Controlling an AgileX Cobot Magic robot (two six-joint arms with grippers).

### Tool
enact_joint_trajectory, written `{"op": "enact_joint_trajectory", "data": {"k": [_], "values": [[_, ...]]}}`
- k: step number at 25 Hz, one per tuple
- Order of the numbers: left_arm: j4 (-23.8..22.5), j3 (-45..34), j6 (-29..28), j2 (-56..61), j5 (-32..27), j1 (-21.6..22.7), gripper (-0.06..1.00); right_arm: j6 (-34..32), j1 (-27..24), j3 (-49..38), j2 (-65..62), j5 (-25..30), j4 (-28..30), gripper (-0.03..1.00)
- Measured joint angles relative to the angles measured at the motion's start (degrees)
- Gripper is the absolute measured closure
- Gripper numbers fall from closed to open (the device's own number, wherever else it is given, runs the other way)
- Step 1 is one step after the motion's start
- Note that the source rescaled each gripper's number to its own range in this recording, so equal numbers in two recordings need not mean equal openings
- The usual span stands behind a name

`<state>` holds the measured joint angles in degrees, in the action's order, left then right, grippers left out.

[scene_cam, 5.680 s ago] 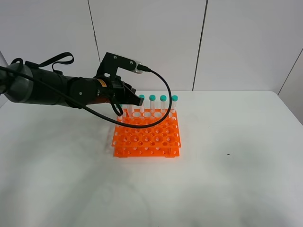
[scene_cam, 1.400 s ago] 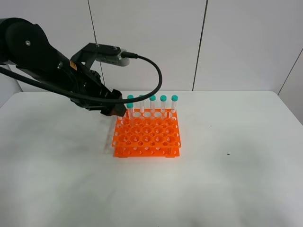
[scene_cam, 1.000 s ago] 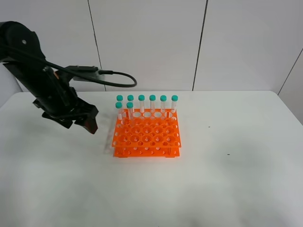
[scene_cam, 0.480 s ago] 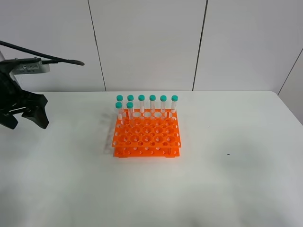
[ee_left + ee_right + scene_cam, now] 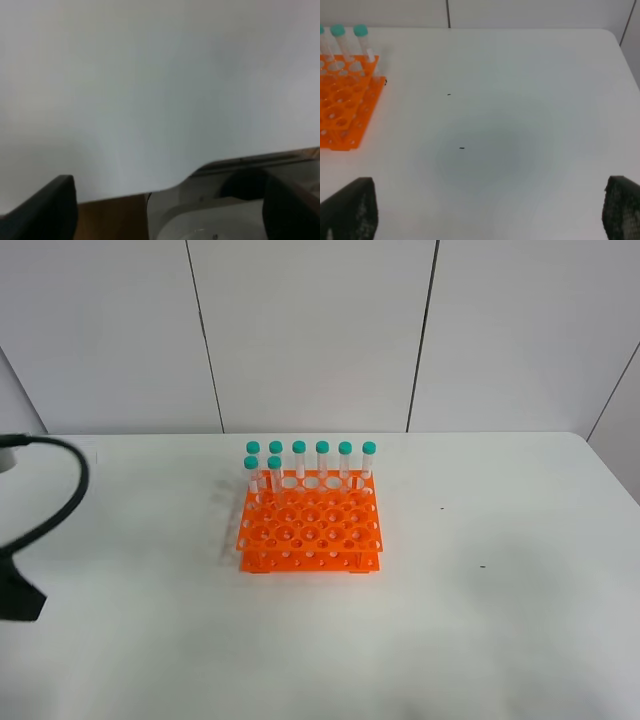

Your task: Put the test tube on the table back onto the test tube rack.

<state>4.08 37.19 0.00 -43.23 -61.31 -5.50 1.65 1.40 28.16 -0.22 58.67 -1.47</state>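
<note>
Evidently nothing is lying loose on the white worktop [image 5: 480,620]; every teal-capped test tube [image 5: 275,474] is standing upright in the orange test tube rack [image 5: 310,525]. Such tubes look light, stiff and slick, best pinched below the cap. Both the left end effector [image 5: 165,210] and right end effector [image 5: 490,220] are showing fingers spread apart, holding nothing.

The exterior high view looks down from the front onto the table [image 5: 480,620], with the test tube rack [image 5: 310,525] just left of centre. The right wrist view hangs high over the table's right side, sharing the rack's right end [image 5: 345,105] at nine o'clock. The left wrist view sits close over the table's edge [image 5: 150,100], blurred.
</note>
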Motion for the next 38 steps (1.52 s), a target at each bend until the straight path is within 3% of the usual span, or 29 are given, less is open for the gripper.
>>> {"op": "enact_joint_trajectory", "data": {"k": [5,11,20,29,38], "values": [[-4.46,-6.82,-1.92,18.81,0.59,0.0,0.0,0.0,0.0,0.0,0.0,0.0,0.0,-0.03],[-4.08,-8.8,-1.91,31.61,0.9,0.0,0.0,0.0,0.0,0.0,0.0,0.0,0.0,-0.03],[-4.08,-8.92,-1.86,33.86,0.97,0.16,0.0,0.0,0.0,0.0,0.0,0.0,0.0,-0.03],[-4.08,-8.92,-1.86,34.17,0.97,4.16,0.0,0.0,0.0,0.0,0.0,0.0,0.0,-0.03],[-4.08,-8.92,-1.86,43.34,1.11,4.16,0.0,0.0,0.0,0.0,0.0,0.0,0.0,-0.03]]}}
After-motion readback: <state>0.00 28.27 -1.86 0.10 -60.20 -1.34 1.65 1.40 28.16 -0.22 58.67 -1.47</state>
